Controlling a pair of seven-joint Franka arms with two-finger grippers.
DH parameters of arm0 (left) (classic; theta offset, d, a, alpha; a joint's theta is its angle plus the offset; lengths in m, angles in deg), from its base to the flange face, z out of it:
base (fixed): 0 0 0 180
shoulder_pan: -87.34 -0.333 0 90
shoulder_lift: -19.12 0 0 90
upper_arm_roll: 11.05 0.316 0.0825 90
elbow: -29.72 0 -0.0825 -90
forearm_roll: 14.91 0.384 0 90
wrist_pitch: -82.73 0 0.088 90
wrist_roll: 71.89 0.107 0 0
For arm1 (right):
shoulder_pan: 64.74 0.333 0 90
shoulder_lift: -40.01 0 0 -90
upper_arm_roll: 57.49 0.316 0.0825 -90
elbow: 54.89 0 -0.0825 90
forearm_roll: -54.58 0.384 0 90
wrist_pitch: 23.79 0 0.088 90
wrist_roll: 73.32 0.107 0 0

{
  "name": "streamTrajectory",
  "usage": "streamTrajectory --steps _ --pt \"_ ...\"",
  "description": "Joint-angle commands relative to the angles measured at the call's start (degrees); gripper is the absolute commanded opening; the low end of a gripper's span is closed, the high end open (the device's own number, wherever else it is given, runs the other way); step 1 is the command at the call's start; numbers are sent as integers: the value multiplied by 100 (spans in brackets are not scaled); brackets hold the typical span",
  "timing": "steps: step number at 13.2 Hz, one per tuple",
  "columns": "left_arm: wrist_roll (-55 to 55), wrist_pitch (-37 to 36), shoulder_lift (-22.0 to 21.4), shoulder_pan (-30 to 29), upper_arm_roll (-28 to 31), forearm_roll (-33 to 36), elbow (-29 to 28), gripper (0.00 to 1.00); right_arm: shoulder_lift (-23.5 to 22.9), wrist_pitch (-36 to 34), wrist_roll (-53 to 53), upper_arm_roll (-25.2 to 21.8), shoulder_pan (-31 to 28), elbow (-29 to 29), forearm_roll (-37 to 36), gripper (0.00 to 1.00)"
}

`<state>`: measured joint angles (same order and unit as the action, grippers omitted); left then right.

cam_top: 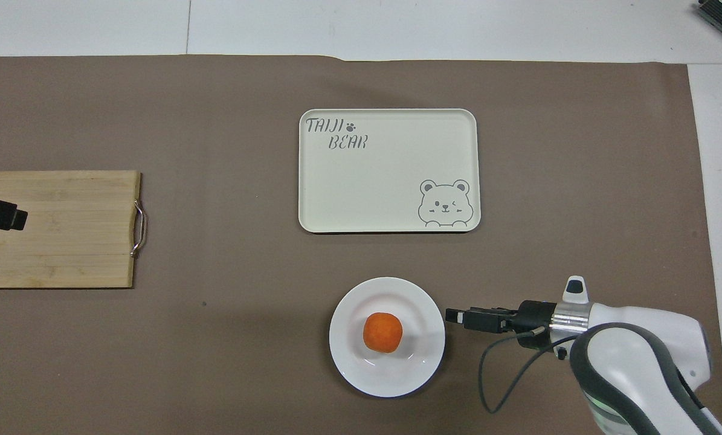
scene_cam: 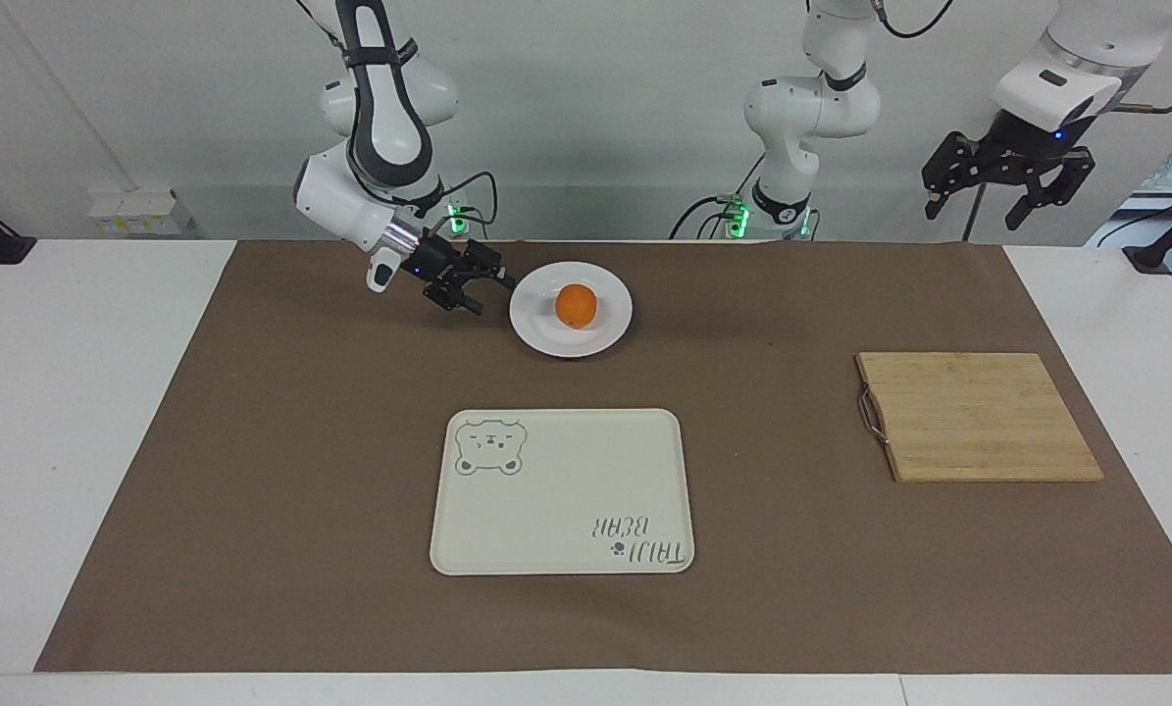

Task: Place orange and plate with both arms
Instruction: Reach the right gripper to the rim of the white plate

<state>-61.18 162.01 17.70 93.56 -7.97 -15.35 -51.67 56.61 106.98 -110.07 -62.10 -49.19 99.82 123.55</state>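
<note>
Now: bright orange (scene_cam: 576,306) on glossy white plate (scene_cam: 613,328) — right claw (scene_cam: 492,291) beside rim, seemingly spread.

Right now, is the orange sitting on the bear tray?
No, the orange sits on the white plate, which lies nearer to the robots than the bear tray.

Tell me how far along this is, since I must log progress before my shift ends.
Early stage. Nothing looks placed: the orange sits on the plate, which lies nearer the robots than the empty bear tray. In hand: the right end effector, fingers open, is right beside the plate's rim, not gripping it. The left end effector waits raised, open, above the table edge. Left: grasping and placing both orange and plate.
</note>
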Motion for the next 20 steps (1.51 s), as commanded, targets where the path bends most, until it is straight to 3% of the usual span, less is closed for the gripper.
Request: streamTrajectory --steps 1,6,17,20 --pt "-34 -123 2 -95 -71 97 88 100 -42 -139 -341 -5 -35 77 370 100" --pt "-34 -122 -25 -411 -89 88 44 100 -1149 -157 -2317 3 -17 95 1680 100" --pt "-34 -114 -25 -394 -80 88 44 100 -1089 -368 -2214 12 97 156 2024 100" --pt "-34 -114 -25 -394 -89 88 44 100 -1098 -150 -2179 12 588 147 2514 100"
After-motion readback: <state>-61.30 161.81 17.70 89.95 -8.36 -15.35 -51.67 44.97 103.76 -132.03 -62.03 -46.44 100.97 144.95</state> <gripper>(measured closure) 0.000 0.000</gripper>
